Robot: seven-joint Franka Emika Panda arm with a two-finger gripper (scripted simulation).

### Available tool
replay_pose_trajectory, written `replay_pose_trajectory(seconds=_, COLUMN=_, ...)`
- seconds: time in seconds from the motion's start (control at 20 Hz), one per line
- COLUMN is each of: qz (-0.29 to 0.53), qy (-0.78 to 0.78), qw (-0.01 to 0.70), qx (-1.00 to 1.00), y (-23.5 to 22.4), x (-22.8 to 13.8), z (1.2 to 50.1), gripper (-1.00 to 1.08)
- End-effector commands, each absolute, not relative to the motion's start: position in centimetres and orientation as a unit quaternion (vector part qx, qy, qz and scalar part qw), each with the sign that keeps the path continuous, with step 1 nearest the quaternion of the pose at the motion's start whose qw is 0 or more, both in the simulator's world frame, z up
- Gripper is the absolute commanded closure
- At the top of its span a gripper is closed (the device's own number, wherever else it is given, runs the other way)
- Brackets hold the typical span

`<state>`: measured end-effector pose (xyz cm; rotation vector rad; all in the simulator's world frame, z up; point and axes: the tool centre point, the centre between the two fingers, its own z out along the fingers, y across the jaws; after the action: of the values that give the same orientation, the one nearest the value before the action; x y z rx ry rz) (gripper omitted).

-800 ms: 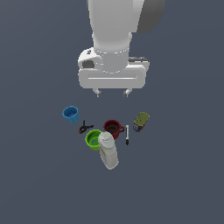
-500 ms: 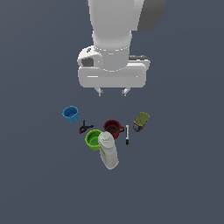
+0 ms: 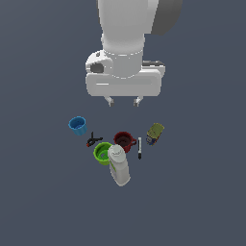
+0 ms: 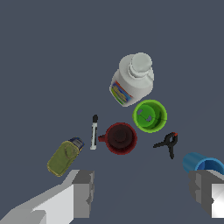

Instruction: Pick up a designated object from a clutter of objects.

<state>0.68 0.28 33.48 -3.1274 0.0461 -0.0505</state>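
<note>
Dark red and round, the small mug with its stubby side handle and dark inside is the one you want, and it sits upright in the middle of the clutter on the plain grey worktop. No worktop edge shows in either view, so you can place it only by its neighbours. A bright green plastic cup stands just beside it, and a white plastic bottle with a coloured label lies near both. A thin black marker lies close on the handle side, with the olive box beyond it. A black-and-red clamp lies on the opposite side, and the blue cup stands furthest out.

Your gripper hangs well above the group with the jaws spread wide and holding nothing. In the wrist view both fingertips frame the scene, and the mug lies ahead of the line between them, not under it.

That offset is what the next move turns on. You likely need to carry the jaws forward until the mug's rim is centred between them, then descend. The handle points toward the marker, so closing across the round body clear of it looks safest. Watch the green cup, the closest obstacle.
</note>
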Motion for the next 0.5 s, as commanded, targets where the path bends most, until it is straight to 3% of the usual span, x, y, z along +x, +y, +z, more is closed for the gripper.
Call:
replay_pose_trajectory(seconds=0.0, qz=-0.015, qy=0.012, qw=0.007, qx=-1.0, y=0.4, x=0.8, z=32.8, gripper=-0.6)
replay_pose_trajectory(seconds=0.45, qz=-0.009, qy=-0.011, qw=0.011, qx=-1.0, y=1.3, x=1.2, z=27.2, gripper=-0.6)
